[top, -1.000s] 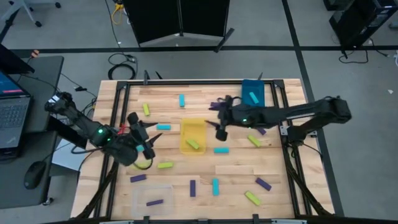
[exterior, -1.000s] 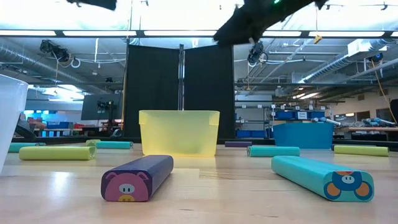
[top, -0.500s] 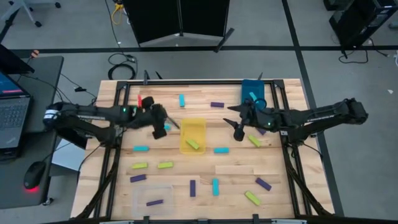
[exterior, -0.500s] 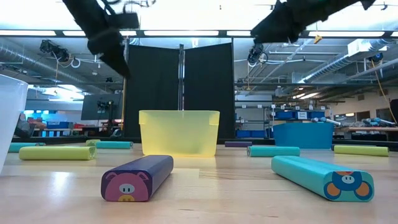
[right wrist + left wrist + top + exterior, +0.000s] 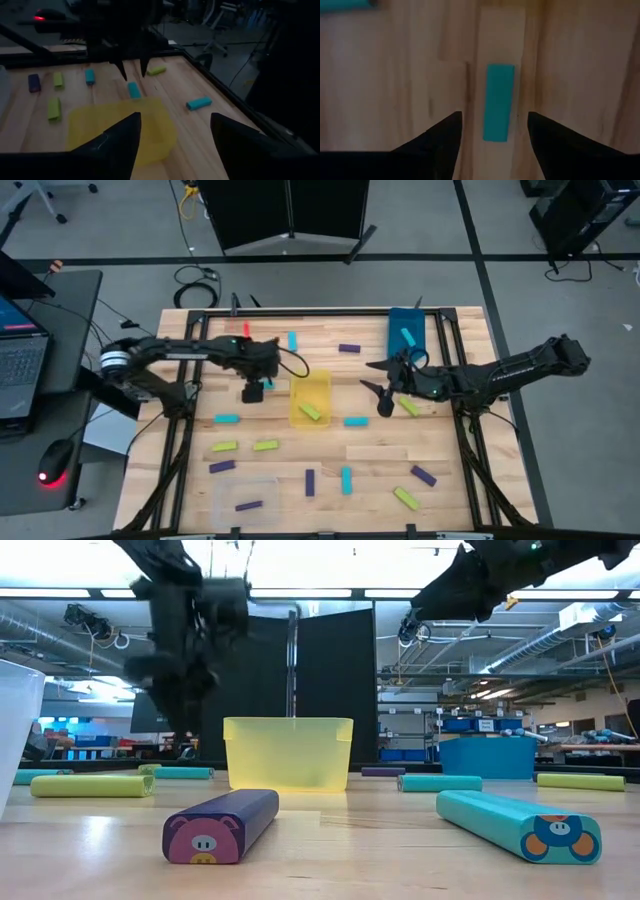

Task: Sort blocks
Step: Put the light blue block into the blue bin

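Observation:
Small flat blocks in cyan, yellow-green and purple lie scattered on the wooden table (image 5: 330, 455). My left gripper (image 5: 252, 390) (image 5: 493, 115) points down, open, just left of the yellow bin (image 5: 310, 398). A cyan block (image 5: 498, 102) lies flat on the wood below it, in line with the gap between the fingers; the fingers do not touch it. In the low view this gripper (image 5: 185, 680) hangs above the tabletop. My right gripper (image 5: 373, 383) (image 5: 175, 116) hovers open and nearly level between the yellow bin and the blue bin (image 5: 406, 330), holding nothing.
The yellow bin holds a yellow-green block (image 5: 312, 412) and the blue bin a cyan block (image 5: 408, 336). A clear bin (image 5: 245, 498) at the near edge holds a purple one. Loose blocks lie near (image 5: 347, 480) (image 5: 265, 445) and far (image 5: 349, 348). A laptop (image 5: 20, 350) sits off the table's left.
My left gripper has tipped over to point down and sunk above the cyan block. My right gripper has drawn back a little from the yellow bin toward the table's right edge.

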### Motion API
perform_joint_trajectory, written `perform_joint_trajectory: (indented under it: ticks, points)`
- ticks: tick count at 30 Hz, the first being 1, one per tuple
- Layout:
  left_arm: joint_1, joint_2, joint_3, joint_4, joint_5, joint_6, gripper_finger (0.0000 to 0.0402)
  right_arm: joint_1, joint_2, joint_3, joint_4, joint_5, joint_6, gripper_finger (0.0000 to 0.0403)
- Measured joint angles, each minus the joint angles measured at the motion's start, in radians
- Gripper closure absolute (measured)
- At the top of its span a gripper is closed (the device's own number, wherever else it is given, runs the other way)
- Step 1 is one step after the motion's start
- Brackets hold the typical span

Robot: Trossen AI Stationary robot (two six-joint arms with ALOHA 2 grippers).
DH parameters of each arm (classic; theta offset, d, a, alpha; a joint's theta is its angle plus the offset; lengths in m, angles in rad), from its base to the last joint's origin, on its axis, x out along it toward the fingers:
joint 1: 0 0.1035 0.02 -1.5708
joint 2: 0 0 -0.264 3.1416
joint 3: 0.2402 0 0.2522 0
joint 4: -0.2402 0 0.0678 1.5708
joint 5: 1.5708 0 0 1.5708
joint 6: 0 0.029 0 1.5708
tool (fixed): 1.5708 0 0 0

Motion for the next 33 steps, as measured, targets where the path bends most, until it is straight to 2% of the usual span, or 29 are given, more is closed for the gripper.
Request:
perform_joint_trajectory:
  ticks: [10,17,22,31,33]
  points:
    - [0.000,0.125,0.000,0.054,-0.002,-0.007,0.0083,0.024,0.000,0.000,0.002,0.000,-0.003,0.0154]
    - [0.000,0.210,0.002,0.062,0.006,-0.011,0.0083,0.024,0.000,0.000,0.002,0.000,-0.011,0.0160]
    - [0.000,0.229,0.005,0.062,0.008,-0.006,0.0129,0.024,0.000,0.000,0.002,0.000,-0.011,0.0161]
    - [0.000,0.230,0.003,0.068,-0.009,-0.005,0.0293,0.024,0.000,0.000,0.008,0.000,-0.011,0.0165]
    - [0.001,0.230,0.003,0.070,-0.012,-0.002,0.0300,0.024,0.000,0.000,0.014,0.000,-0.011,0.0166]
